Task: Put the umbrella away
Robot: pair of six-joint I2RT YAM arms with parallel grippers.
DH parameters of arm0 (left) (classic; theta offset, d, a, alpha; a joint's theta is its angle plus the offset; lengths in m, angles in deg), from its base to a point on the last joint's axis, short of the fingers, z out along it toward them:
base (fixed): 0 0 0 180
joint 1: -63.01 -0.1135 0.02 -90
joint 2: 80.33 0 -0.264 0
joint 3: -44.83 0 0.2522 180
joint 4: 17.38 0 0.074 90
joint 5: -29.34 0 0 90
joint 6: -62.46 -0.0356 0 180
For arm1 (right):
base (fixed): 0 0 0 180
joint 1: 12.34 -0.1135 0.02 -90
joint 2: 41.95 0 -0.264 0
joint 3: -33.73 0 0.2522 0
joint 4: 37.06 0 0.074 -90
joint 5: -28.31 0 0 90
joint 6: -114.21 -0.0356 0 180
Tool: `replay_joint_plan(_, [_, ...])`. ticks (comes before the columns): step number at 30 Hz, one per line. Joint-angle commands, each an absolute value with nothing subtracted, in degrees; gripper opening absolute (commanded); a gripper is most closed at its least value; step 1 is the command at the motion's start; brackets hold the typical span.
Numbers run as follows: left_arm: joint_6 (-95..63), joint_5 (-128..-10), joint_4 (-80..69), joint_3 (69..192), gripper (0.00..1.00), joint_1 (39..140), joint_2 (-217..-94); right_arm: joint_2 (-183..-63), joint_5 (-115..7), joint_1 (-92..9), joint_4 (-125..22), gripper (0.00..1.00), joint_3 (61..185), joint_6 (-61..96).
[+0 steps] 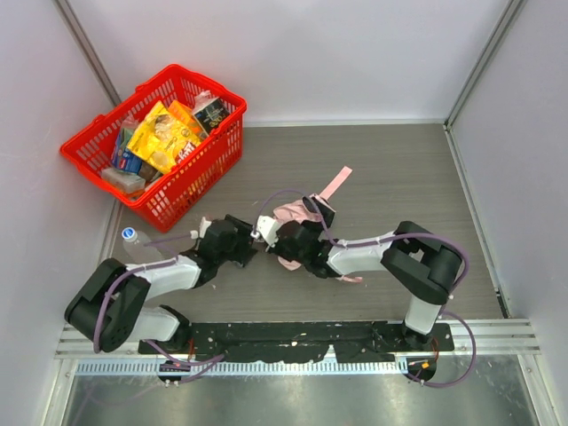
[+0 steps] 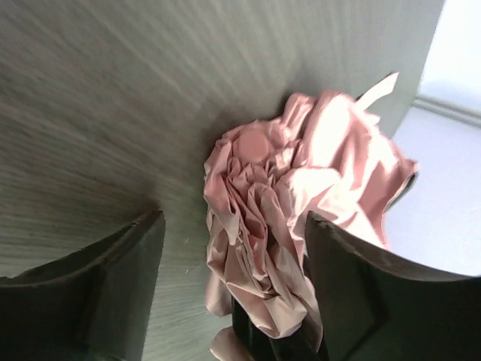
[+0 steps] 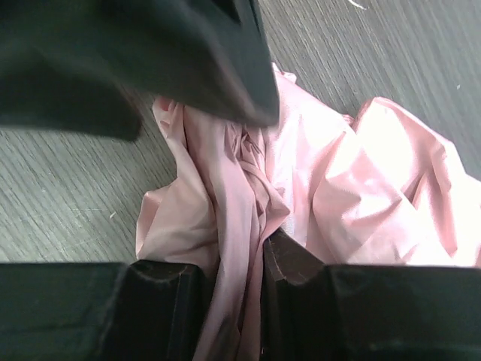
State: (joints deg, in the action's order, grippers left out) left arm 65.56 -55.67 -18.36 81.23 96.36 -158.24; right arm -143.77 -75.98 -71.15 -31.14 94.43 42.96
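The umbrella (image 1: 295, 214) lies as a crumpled pale pink bundle at the middle of the table, with a pink strap (image 1: 335, 184) pointing to the back right. Its shaft and handle are hidden. My right gripper (image 1: 288, 235) reaches in from the right; in the right wrist view it (image 3: 237, 301) is shut on a fold of the pink fabric (image 3: 361, 173). My left gripper (image 1: 256, 238) faces it from the left. In the left wrist view it (image 2: 233, 293) is open, with the bunched fabric (image 2: 301, 173) between its fingers, close against the right finger (image 2: 353, 293).
A red basket (image 1: 222, 151) full of packaged goods stands at the back left. A clear bottle (image 1: 133, 241) with a blue cap lies beside the basket's near corner. White walls enclose the table on three sides. The left gripper's dark body (image 3: 150, 53) fills the top of the right wrist view.
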Motion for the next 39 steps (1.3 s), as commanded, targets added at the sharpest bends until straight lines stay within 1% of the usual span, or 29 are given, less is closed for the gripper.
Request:
replay_joint_plan(1, [57.55,-56.08,-26.89,75.92,0.85,91.68,-154.95,-143.38,-62.59,-67.54,-41.59,0.01,91.88,32.58])
replay_joint_plan(2, [56.84,-56.7,-28.3,75.21,0.91,90.8,-154.42,-143.21,-60.4,-66.58,-41.77,0.01,91.7,32.13])
replay_joint_plan(4, [55.18,-58.02,-32.08,73.89,0.98,89.83,-153.28,-142.94,-58.19,-65.44,-41.77,0.01,91.18,30.47])
replay_joint_plan(5, [54.3,-58.46,-32.79,73.62,1.0,89.65,-152.67,-142.85,-57.22,-64.99,-41.68,0.01,90.91,29.67])
replay_joint_plan(7, [51.93,-60.04,-33.76,73.79,1.0,89.56,-152.05,-143.29,-52.39,-62.71,-41.33,0.01,90.56,25.82])
replay_joint_plan(10, [50.16,-65.22,-34.47,74.41,1.0,89.64,-152.48,-145.74,-41.52,-56.66,-39.23,0.01,90.38,20.01])
replay_joint_plan(13, [49.98,-68.04,-34.12,74.06,1.0,89.65,-152.84,-149.35,-35.26,-52.08,-41.49,0.01,93.0,14.65])
replay_joint_plan(16, [50.77,-68.49,-34.47,73.1,1.0,90.35,-153.19,-154.7,-29.56,-49.96,-43.7,0.01,95.56,11.83])
replay_joint_plan(20, [56.47,-64.01,-33.85,73.09,1.0,93.07,-155.55,-159.28,-23.74,-47.85,-43.36,0.01,97.85,8.14])
replay_joint_plan(27, [63.86,-56.1,-40.96,75.99,1.0,97.64,-165.22,-163.59,-16.36,-44.96,-41.17,0.01,99.0,4.09])
replay_joint_plan(30, [66.5,-50.84,-40.97,76.43,0.99,99.31,-167.51,-164.65,-14.41,-44.07,-41.15,0.01,99.08,3.56])
replay_joint_plan(34, [66.42,-41.17,-32.12,79.15,0.94,101.86,-167.78,-165.7,-11.07,-43.63,-41.07,0.01,99.78,3.65])
replay_joint_plan(35, [66.5,-39.93,-30.09,80.38,0.92,102.3,-168.21,-165.88,-10.11,-43.46,-40.89,0.01,100.13,3.56])
replay_joint_plan(37, [67.38,-38.43,-28.23,80.83,0.85,102.48,-169.44,-165.97,-8.53,-43.54,-39.85,0.01,100.14,3.38])
replay_joint_plan(39, [68.26,-37.55,-28.4,80.83,0.82,102.48,-170.67,-166.06,-7.65,-43.54,-39.66,0.01,100.14,3.21])
